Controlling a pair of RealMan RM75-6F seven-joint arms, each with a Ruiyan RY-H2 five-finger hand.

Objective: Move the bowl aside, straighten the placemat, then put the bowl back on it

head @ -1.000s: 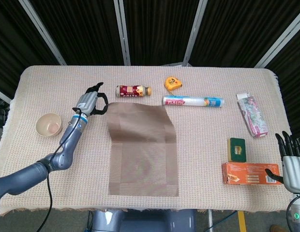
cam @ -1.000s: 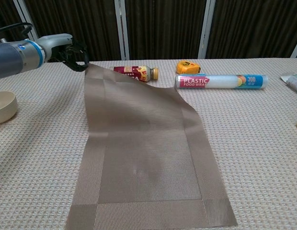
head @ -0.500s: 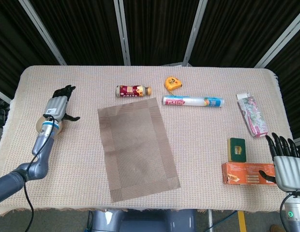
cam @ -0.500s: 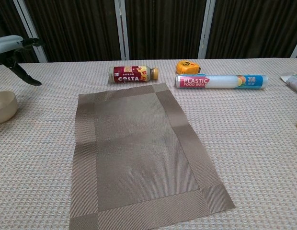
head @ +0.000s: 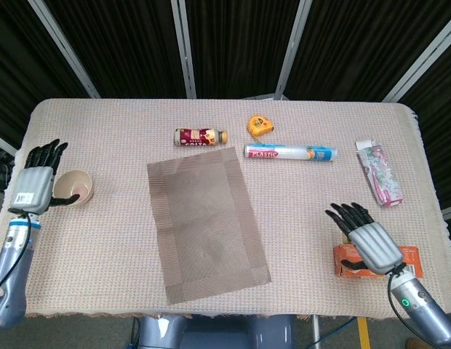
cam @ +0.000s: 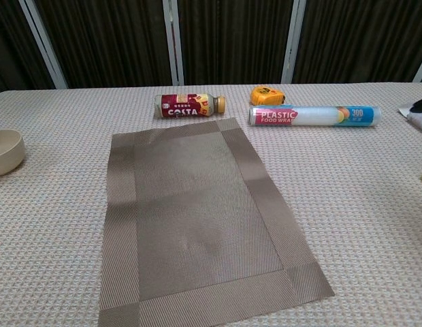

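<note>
1. Since half a second ago: left robot hand (head: 35, 185) has pulled back to the counter's left edge, now just left of the bowl (head: 73, 187); right robot hand (head: 371, 240) has come in over the orange box (head: 345, 260). Mat unmoved.
2. Left robot hand: fingers straight and apart, holding nothing. Thumb tip sits near the bowl rim; can't tell if it touches.
3. Right robot hand: fingers spread, empty, palm over the box's top, covering its middle.
4. Bowl: upright on the counter (head: 102, 247), well left of the mat (head: 206, 220), not on it.
5. Mat: flat on the counter, slightly skewed, far edge tipped up to the right and near right corner reaching furthest right. Chest view shows it (cam: 197, 218) with a darker woven border all round.
6. Behind the mat: coffee bottle (head: 201, 137) lying on its side just beyond the far edge, yellow tape measure (head: 260, 125) further back, plastic wrap roll (head: 291, 153) to the right.
7. Right side: sponge (head: 350, 218) mostly hidden behind the right fingers, pink packet (head: 379, 173) near the right edge.
</note>
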